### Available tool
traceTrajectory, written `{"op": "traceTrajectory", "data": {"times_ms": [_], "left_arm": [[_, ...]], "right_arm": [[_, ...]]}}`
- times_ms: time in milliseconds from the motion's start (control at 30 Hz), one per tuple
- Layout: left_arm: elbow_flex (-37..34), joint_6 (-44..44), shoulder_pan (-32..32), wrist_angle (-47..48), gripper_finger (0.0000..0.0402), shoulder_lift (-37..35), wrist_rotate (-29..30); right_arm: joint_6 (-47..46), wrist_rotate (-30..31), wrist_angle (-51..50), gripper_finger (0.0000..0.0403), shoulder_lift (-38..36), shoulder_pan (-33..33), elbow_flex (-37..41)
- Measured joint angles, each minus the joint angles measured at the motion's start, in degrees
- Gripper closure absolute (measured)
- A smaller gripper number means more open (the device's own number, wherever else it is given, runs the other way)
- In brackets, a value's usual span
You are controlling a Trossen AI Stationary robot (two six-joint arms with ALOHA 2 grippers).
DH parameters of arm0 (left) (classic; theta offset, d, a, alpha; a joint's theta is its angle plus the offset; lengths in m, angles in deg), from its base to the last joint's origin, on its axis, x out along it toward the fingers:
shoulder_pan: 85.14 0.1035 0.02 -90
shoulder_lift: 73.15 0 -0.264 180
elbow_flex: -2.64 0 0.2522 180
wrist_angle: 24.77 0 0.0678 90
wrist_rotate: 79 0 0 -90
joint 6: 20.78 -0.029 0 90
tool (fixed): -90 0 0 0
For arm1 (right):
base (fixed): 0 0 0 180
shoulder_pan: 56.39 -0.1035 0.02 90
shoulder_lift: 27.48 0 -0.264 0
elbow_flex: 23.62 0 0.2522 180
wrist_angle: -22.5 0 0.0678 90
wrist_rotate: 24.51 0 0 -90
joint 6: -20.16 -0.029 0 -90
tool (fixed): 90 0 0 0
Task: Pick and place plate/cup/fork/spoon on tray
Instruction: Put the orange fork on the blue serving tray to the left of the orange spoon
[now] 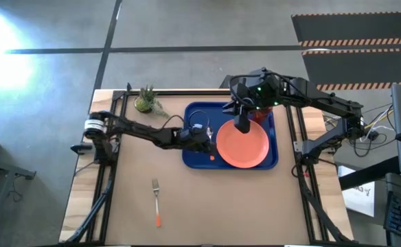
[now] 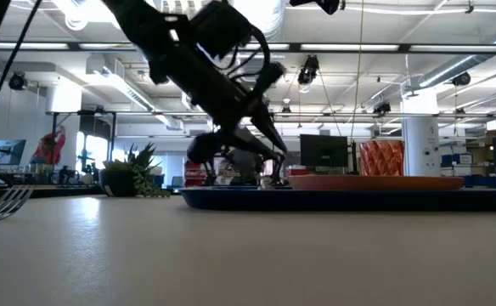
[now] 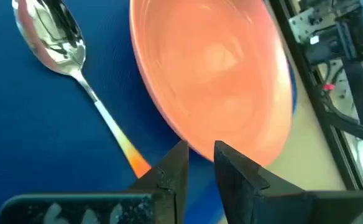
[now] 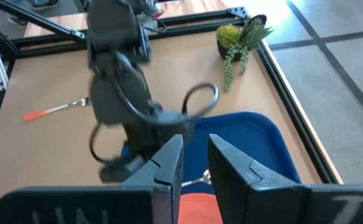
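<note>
Large rectangular bright blue plastic tray (image 1: 195, 157) with rounded corners and raised rim, set at the table's far middle. On it: a large round flat salmon-pink plate (image 1: 242, 145), filling the tray's right part; a slim spoon (image 3: 69, 59) with silver rounded head and orange handle, lying flat on the blue floor just beside the plate's left edge, not touching it. A small dark red cup (image 1: 259, 114) sits at the tray's far right corner, mostly hidden under the right arm. Left gripper (image 3: 198, 163): low over the tray's left part, fingers narrowly parted and holding nothing; the spoon's orange handle end lies just beside the fingertips, the plate rim directly ahead of them. Right gripper (image 4: 194, 157): above the plate's far edge, fingers a narrow gap apart, empty, with the plate rim below them. A slim fork (image 1: 156, 201) with silver tines and orange handle lies on the bare tabletop near the front left, well apart from the tray. A small green potted plant (image 1: 145, 101) stands at the far left corner.
</note>
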Motion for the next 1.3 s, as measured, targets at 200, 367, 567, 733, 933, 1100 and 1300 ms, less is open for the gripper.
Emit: {"op": "traceTrajectory", "data": {"times_ms": [200,367,567,733,933,1100,1300], "left_arm": [[0.00,-2.47,-0.85,19.95,0.0379,-10.91,-0.27],[0.00,0.79,-5.45,33.55,0.0396,-20.16,-1.65],[-0.09,9.75,-13.84,40.83,0.0398,-26.43,-1.07],[-0.40,17.03,-20.27,44.53,0.0398,-26.35,0.18],[-0.90,28.85,-26.39,51.97,0.0398,-23.91,-2.78],[-0.87,38.77,-30.38,55.05,0.0398,-20.81,-9.59],[0.57,43.95,-33.12,49.34,0.0398,-16.81,-12.39]], "right_arm": [[-0.34,-0.01,-0.92,0.0339,0.00,0.00,0.00],[-0.31,0.02,-0.89,0.0337,0.00,0.00,0.00],[-0.31,0.05,-0.81,0.0332,0.00,0.00,0.00],[-1.00,0.07,-0.65,0.0334,0.00,0.00,0.00],[-1.38,0.08,-0.54,0.0330,0.00,0.00,0.00],[-1.37,0.09,-0.52,0.0334,0.00,0.00,0.00],[-0.91,0.15,0.11,0.0330,0.00,0.02,0.00]]}}
